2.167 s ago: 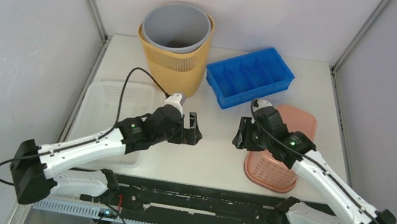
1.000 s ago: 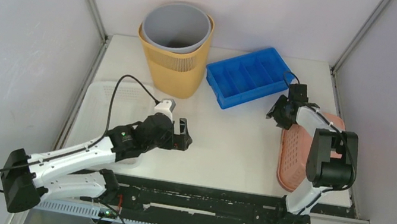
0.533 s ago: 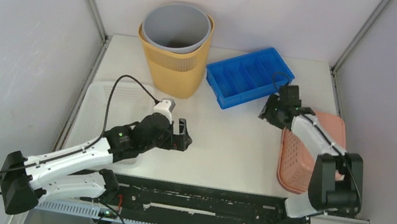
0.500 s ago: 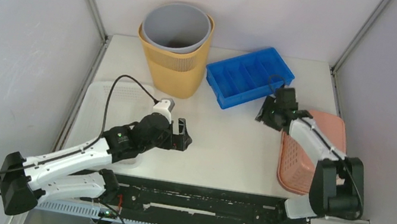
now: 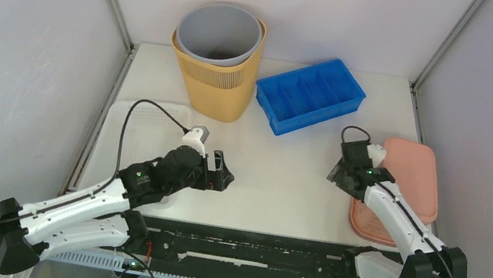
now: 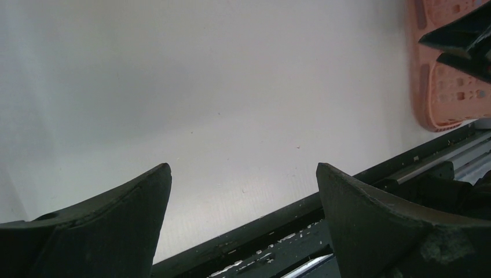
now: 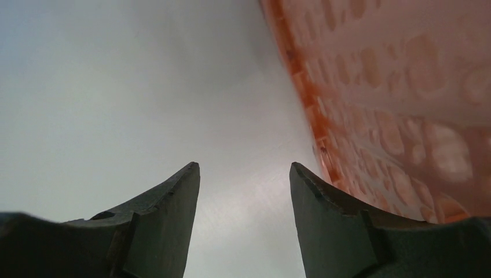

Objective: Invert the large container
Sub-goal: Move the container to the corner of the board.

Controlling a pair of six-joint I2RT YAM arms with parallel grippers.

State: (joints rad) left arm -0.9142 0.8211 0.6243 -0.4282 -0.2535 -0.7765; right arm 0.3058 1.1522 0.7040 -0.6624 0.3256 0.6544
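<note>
The large container is a pink perforated basket (image 5: 404, 185) at the right of the table, lying bottom-up with its flat base on top. It also shows in the right wrist view (image 7: 405, 87) and the left wrist view (image 6: 446, 92). My right gripper (image 5: 340, 172) is open and empty, just left of the basket's near-left side and low over the table (image 7: 244, 165). My left gripper (image 5: 222, 171) is open and empty over the bare table centre (image 6: 243, 168), well apart from the basket.
A yellow basket (image 5: 225, 87) holding a grey bin (image 5: 219, 30) stands at the back. A blue divided tray (image 5: 310, 93) lies to its right. A clear tray (image 5: 127, 128) lies at the left under my left arm. The black rail (image 5: 249, 248) runs along the near edge.
The pink basket was already lying bottom-up and shifted to the right. My right gripper moved from the blue tray back toward me, beside the basket. My left gripper drew back slightly.
</note>
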